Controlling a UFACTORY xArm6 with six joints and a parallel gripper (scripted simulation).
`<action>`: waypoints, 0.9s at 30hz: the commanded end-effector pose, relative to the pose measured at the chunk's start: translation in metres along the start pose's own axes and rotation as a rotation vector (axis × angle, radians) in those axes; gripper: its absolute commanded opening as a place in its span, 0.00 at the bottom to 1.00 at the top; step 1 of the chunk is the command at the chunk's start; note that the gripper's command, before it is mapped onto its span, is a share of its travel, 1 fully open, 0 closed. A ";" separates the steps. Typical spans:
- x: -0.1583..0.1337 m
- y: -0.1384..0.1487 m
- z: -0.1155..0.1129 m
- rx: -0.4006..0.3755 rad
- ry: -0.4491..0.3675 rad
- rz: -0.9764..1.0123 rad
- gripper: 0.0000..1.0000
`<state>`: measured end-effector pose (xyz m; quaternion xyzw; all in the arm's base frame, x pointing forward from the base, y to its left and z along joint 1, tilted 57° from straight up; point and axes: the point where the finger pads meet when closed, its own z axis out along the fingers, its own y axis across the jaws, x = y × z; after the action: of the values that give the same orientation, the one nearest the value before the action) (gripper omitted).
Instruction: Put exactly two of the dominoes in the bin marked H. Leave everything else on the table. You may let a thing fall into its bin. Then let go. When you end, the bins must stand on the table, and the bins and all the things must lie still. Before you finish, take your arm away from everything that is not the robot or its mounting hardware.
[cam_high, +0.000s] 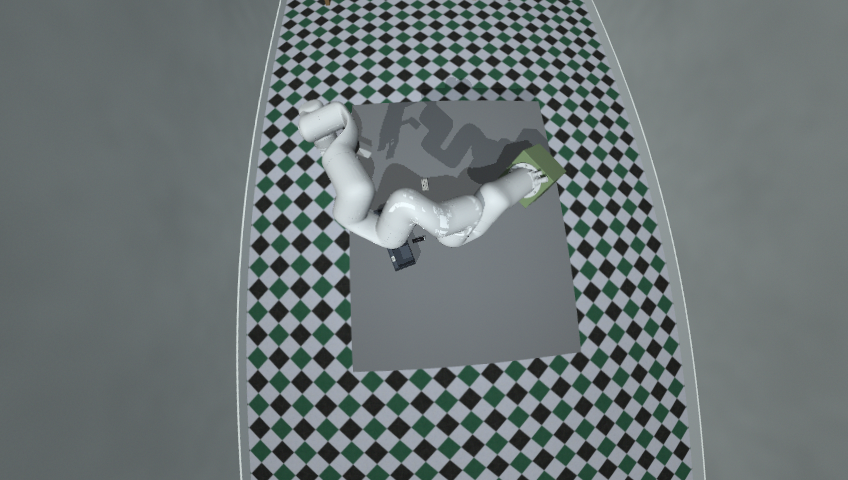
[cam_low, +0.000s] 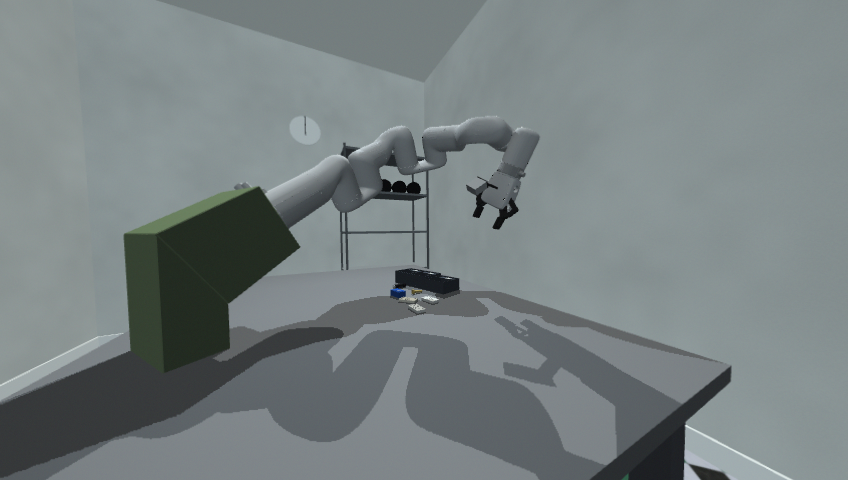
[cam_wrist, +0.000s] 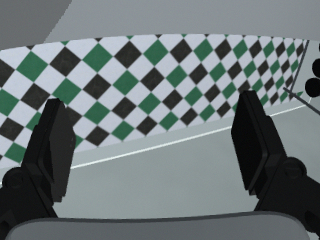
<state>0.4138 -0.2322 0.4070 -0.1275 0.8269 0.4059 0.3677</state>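
A grey table (cam_low: 535, 380) carries dark bins (cam_low: 426, 279), dominoes (cam_low: 416, 308), a blue block (cam_low: 397, 292).

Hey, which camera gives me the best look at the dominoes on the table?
The exterior view: the dominoes lie beside the dark bins, small but unobstructed. The top view shows one piece; the arm hides the rest. The wrist view shows none.
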 end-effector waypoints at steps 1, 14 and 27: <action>0.000 0.000 -0.001 0.002 -0.001 -0.001 1.00; 0.000 0.000 -0.001 0.002 -0.001 -0.001 1.00; 0.009 0.006 0.008 0.039 -0.009 -0.224 0.07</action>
<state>0.4159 -0.2223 0.3976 -0.1681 0.8226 0.3818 0.3864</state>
